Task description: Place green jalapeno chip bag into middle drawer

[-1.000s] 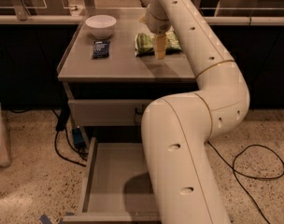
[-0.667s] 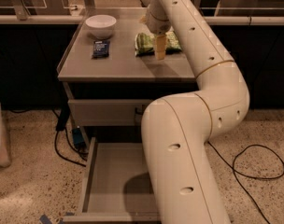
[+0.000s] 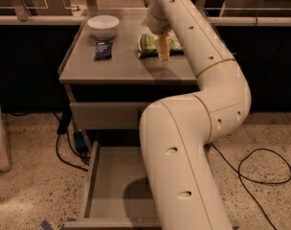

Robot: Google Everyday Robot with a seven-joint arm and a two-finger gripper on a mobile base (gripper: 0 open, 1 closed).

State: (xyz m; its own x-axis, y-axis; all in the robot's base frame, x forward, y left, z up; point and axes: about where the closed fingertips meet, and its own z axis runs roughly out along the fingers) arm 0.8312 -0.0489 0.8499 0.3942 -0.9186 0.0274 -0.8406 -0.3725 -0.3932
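Green chip bag [image 3: 149,45] by unmoved hand [image 3: 163,51]

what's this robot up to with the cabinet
The robot's single arm reaches over the cabinet top, with its hand down at the green jalapeno chip bag, which lies on that top. The middle drawer below is pulled open, and the bag is not in it yet. A white bowl and a small dark blue packet sit to the left of the bag.
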